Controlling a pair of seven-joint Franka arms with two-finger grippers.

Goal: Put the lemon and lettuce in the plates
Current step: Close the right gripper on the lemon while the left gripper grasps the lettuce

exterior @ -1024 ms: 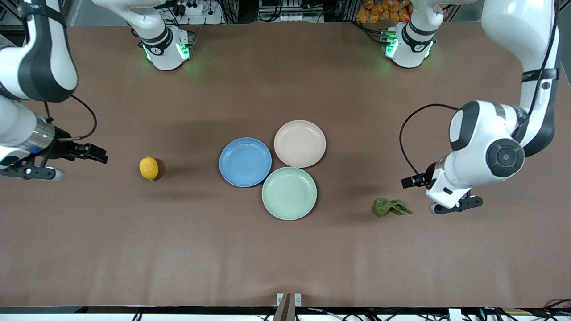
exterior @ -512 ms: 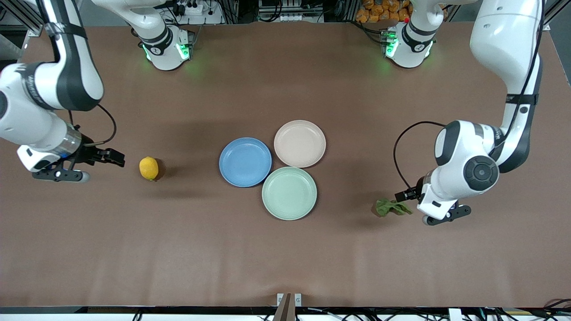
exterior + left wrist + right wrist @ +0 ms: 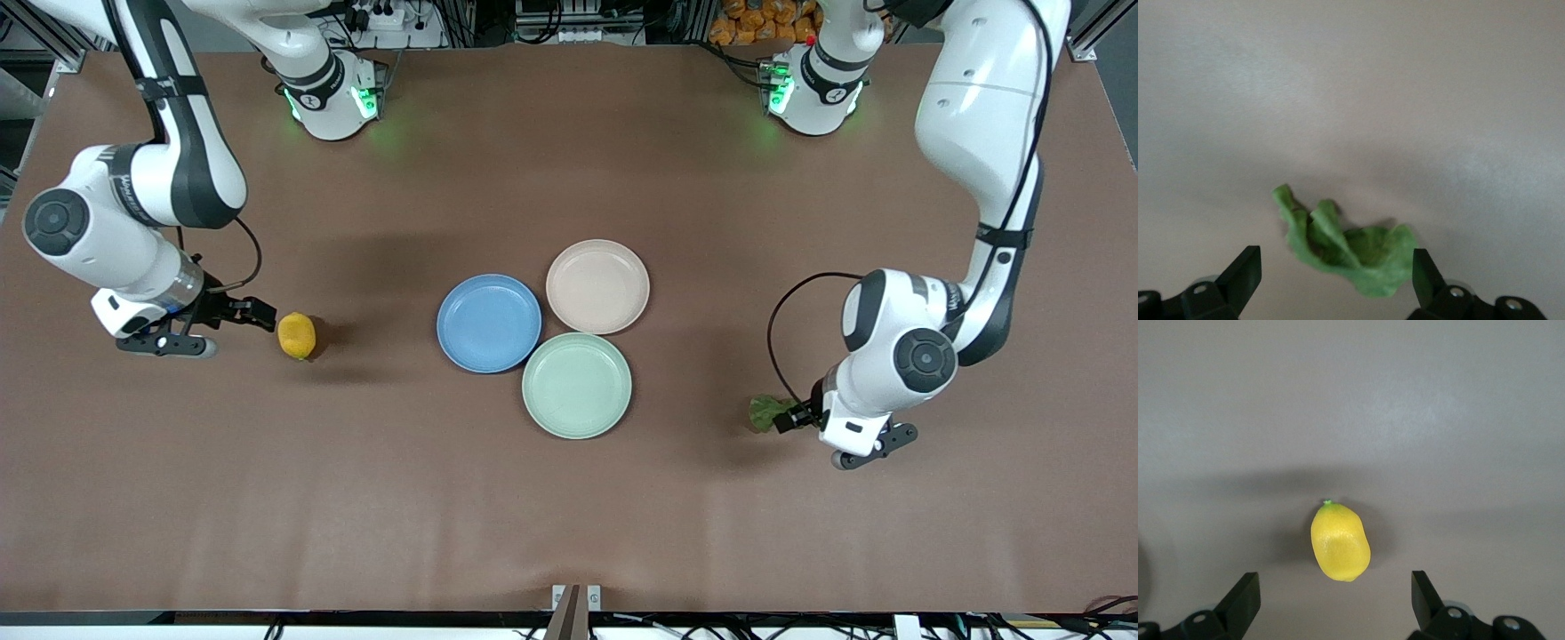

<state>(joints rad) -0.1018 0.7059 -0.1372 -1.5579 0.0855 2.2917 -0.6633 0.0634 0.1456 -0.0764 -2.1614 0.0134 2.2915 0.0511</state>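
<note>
Lemon [image 3: 297, 335] sits toward the desk's right-arm edge, lettuce [image 3: 766, 412] toward its left-arm edge, blue plate [image 3: 488, 323] and beige plate [image 3: 597, 286] mid-desk, both bare. Step looks like approach: right end effector [image 3: 1333, 603] and left end effector [image 3: 1337, 280] released, each by its item; next, lower and clench.

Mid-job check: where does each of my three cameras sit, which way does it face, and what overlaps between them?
Front view: high across the table, facing both bases; shows both arms, three plates, lemon, lettuce.
Left wrist view: on the left arm's wrist, looking down at the lettuce between the open left gripper.
Right wrist view: on the right arm's wrist, looking down at the lemon before the open right gripper.
Shared: each wrist target also appears in front.
</note>
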